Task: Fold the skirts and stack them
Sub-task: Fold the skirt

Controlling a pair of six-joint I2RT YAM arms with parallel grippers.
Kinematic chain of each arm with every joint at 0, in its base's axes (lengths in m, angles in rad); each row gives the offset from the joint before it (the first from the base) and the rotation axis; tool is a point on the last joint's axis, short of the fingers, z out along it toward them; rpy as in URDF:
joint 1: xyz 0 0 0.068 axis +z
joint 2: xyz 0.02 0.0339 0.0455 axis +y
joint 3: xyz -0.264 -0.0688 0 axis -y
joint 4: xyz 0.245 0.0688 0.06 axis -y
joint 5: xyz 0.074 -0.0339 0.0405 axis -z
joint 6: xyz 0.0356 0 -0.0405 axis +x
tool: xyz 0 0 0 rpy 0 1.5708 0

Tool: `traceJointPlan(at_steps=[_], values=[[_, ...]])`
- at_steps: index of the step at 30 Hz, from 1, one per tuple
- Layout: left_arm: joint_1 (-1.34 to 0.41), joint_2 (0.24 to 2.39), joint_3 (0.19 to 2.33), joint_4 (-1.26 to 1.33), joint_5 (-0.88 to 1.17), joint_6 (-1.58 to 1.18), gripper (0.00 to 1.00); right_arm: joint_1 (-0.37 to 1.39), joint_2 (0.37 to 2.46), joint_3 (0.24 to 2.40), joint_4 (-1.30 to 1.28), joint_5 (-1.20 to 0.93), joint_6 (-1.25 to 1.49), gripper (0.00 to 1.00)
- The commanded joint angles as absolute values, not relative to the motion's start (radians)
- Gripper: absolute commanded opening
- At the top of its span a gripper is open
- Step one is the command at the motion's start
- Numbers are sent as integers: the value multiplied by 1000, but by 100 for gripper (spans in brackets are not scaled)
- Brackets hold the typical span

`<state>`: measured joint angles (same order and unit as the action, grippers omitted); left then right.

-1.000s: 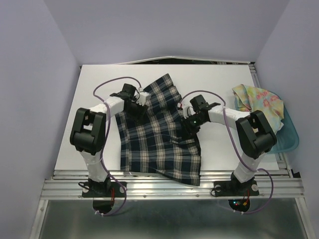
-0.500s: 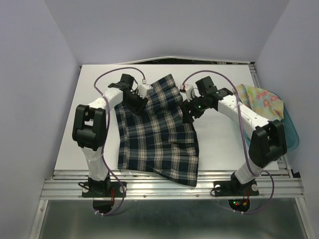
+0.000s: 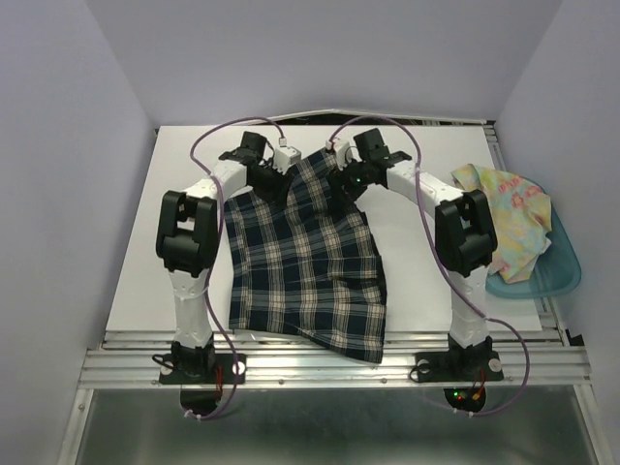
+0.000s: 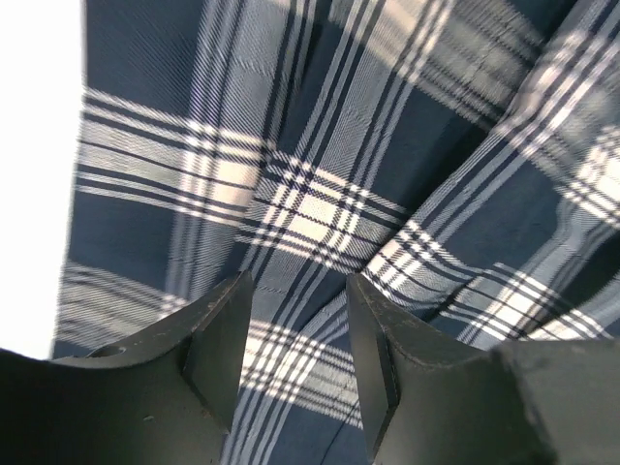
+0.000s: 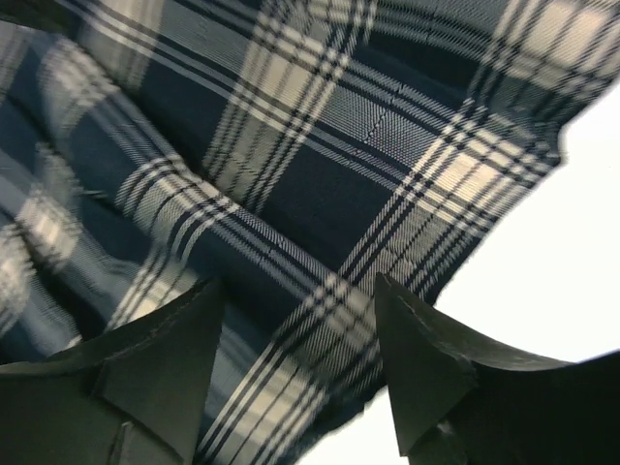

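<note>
Two arms have swung, within the last second, from the flanks of the plaid skirt [image 3: 302, 266] up to its far end. The overhead view shows the left gripper [image 3: 275, 184] and right gripper [image 3: 345, 184] side by side there. The cloth lies much as it did a second ago, its near hem reaching the front edge. I judge this to be spreading rather than folding: no fold is made yet, and the floral skirt [image 3: 509, 218] sits well apart to the right, draped in the teal bin [image 3: 562, 266], untouched.

From the left wrist, the left gripper [image 4: 295, 334] has its fingers [image 4: 218, 339] spread partway, and plaid cloth [image 4: 320, 194] shows in the gap between them. A soft ridge of fabric runs toward that gap, yet nothing looks pinched. Bare table [image 4: 34, 145] shows at the left.

From the right wrist, the right gripper [image 5: 295, 358] has its fingers [image 5: 417, 373] set wide apart above the skirt's edge [image 5: 320, 165], white table [image 5: 542, 291] beyond. It holds nothing, so it seems to have let go just now.
</note>
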<state>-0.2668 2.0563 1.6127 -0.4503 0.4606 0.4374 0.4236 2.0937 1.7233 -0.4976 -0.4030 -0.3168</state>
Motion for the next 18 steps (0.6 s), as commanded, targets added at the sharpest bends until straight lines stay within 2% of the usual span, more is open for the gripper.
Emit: traceJointPlan(at_steps=[1, 4, 9, 18], values=[[-285, 2057, 1644, -451, 468, 419, 54, 419, 2163, 1795, -468, -410, -363, 66], [-311, 2074, 1617, -465, 451, 442, 53, 419, 2166, 1737, -502, -393, -409, 61], [-357, 2072, 1526, -465, 457, 460, 50, 419, 2080, 1478, -500, -451, -417, 55], [-477, 1948, 1342, -482, 529, 495, 48, 428, 1866, 1238, -699, -621, -471, 56]])
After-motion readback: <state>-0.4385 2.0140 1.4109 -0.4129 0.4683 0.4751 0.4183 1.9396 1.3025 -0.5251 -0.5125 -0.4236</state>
